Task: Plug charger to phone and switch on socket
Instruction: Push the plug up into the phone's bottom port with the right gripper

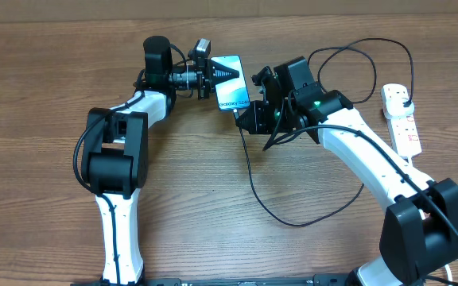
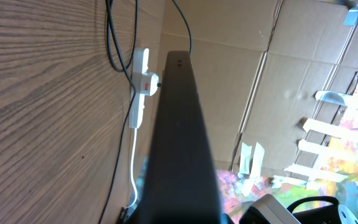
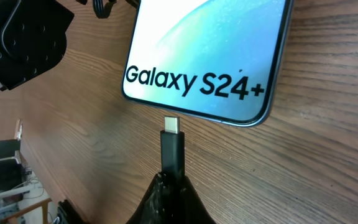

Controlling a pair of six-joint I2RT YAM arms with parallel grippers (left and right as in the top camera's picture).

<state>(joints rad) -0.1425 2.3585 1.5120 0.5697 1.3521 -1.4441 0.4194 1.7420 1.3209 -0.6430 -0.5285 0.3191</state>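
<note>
Overhead, the two arms met near the far middle of the wooden worktop (image 1: 38, 95), where the phone (image 1: 233, 91) was held in the air with its pale blue screen up. The left gripper (image 1: 213, 75) reached in from the left, its fingers closed on the phone's far end, one dark finger lying across the glass. Its wrist camera saw the phone (image 2: 179, 137) only edge-on, as a dark band down the middle of the view.

The right gripper (image 1: 245, 114) sat at the phone's near end. From the right wrist, the black fingers (image 3: 173, 202) were pinched tight on the body of the charger (image 3: 173, 149). Its metal tip pointed at the middle of the phone's (image 3: 210, 56) bottom edge, just below the words "Galaxy S24+". A thin strip of worktop showed between tip and edge, so the connector was not yet in.

The charger's cable (image 1: 251, 179) trailed from the right gripper in a wide loop towards the near side of the worktop, passing under the right arm. The socket (image 1: 401, 119) lay well apart at the right edge of the worktop, a white plug seated at its far end; the left wrist also caught the socket (image 2: 143, 74), its white cord (image 2: 133, 155) trailing from it
</note>
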